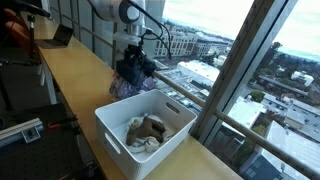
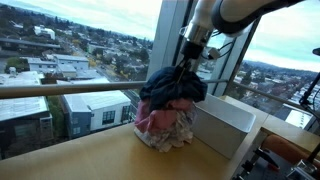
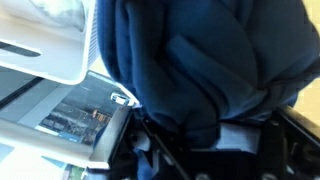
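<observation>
Nearest to me, a white bin [image 1: 160,155] stands on the worktop [image 1: 80,75] toward its near end, close to the window-side edge. It holds a loose heap of beige, brown and white cloths [image 1: 145,132], lying below the rim.

Just beyond the bin's far wall sits a pink patterned pile of clothes [image 2: 160,128], also by the window-side edge.

On top of that pile I record a dark blue garment [image 2: 172,88]. It is bunched, its gathered peak pointing up and its folds falling downward, and it is wider than it is tall. Its lower folds meet the pile.

The tool [image 2: 188,55] is clamped tight on the garment's peak and points straight down. The wrist view is filled with dark cloth.

The arm [image 1: 125,14] drops in from above, its forearm steep.

Farther along the worktop lies a laptop [image 1: 62,36].
</observation>
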You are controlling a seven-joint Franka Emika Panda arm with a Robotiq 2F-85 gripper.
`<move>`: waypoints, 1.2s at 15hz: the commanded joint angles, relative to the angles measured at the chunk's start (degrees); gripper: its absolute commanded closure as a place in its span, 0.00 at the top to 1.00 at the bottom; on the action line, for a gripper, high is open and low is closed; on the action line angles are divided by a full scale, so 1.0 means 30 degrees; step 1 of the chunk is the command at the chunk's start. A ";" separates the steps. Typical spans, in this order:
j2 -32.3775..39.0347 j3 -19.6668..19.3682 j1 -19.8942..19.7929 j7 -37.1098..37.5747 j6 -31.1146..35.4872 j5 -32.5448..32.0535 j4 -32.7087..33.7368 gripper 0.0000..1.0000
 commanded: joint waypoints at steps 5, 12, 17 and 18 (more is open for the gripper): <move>-0.6221 0.0021 -0.1498 -0.1398 -0.0895 0.2144 -0.1447 0.00; -1.0579 -0.1921 -0.3129 -0.2441 -0.2291 0.3956 -0.1288 0.00; -1.1653 -0.4100 -0.4199 -0.3450 -0.3948 0.4534 0.0189 0.00; -1.1652 -0.4454 -0.4346 -0.3608 -0.4131 0.4653 0.0435 0.00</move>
